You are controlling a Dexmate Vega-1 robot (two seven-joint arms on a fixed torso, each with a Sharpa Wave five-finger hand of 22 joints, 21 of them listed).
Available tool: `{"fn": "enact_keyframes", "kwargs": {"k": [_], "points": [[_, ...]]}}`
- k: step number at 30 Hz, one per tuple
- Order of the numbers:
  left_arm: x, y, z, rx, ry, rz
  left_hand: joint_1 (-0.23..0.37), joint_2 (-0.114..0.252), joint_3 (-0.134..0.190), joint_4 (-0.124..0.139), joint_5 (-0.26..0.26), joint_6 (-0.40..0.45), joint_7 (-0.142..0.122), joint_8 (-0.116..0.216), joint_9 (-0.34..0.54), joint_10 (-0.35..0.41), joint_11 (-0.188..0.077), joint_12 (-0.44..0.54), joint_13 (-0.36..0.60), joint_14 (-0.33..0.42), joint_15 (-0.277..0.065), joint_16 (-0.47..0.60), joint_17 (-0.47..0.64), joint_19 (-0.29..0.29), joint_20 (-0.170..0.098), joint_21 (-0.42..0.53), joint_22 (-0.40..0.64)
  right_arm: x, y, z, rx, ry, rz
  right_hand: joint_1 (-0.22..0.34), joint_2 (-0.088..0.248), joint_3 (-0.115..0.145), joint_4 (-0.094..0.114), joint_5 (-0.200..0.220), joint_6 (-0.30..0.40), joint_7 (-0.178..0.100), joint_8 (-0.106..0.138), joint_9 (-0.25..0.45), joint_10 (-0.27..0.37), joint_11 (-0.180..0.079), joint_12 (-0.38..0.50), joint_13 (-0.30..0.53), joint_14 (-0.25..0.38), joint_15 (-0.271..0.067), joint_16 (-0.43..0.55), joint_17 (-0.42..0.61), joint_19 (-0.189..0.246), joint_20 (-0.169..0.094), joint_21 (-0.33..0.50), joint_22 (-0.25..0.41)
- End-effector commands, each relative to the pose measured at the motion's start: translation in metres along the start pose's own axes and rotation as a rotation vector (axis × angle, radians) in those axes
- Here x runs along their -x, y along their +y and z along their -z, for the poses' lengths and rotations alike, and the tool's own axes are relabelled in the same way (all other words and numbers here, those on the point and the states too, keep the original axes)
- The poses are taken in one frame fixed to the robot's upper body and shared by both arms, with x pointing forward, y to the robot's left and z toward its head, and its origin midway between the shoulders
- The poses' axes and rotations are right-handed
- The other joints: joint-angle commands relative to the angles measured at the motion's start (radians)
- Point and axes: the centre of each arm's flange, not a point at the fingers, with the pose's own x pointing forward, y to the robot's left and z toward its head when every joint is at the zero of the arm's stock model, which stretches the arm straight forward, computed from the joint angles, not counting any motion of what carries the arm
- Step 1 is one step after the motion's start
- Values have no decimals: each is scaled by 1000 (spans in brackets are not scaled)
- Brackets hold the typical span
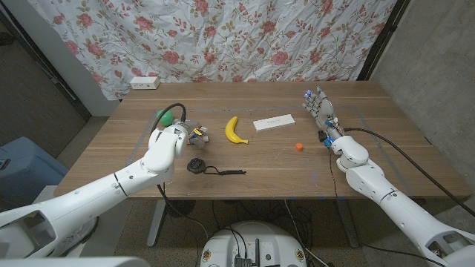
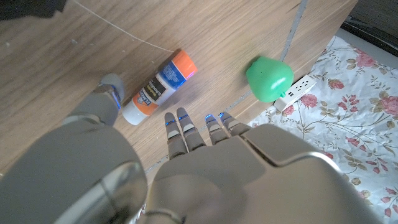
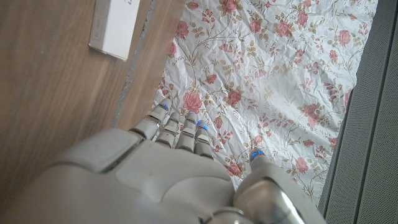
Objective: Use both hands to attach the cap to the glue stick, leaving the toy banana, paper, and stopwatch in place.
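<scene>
I've got my left hand [image 1: 172, 138] hovering over the glue stick [image 2: 158, 86], fingers spread and holding nothing, lined up for a grab. The stick lies flat on the wooden table [image 1: 356, 170], a smooth white plastic tube with an orange end, near a rounded green thing [image 2: 268, 78]. The small orange cap [image 1: 299, 147] sits well apart, nearer my right hand [image 1: 320, 111], which stands fingers apart and empty. Between them lie the curved yellow banana [image 1: 235, 130] and the flat white paper [image 1: 273, 122]; the black stopwatch [image 1: 197, 165] trails its cord.
</scene>
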Motion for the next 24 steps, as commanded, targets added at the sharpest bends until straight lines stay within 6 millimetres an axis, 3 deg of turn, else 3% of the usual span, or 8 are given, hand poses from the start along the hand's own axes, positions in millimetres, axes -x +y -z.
{"fn": "enact_keyframes", "kwargs": {"k": [1,24], "points": [[-5,-7,-1,-1,-15,-12,24,3,-8,1,-3,14,-4,7,3,27,0,9,3,16,-55,9,2,8,-4,6,2,-1,4,1,3,2,4,-2,0,8,0,3,12,1,6,2,4,-1,2,2,7,3,3,2,6,2,2,2],[-11,-9,3,34,-12,-62,142,45,-59,12,3,134,-19,28,5,252,4,11,-1,127,-89,14,1,63,-23,9,3,-13,11,2,3,0,-6,2,2,17,-6,3,27,-1,10,2,5,1,2,2,9,1,2,-3,15,3,6,2]]}}
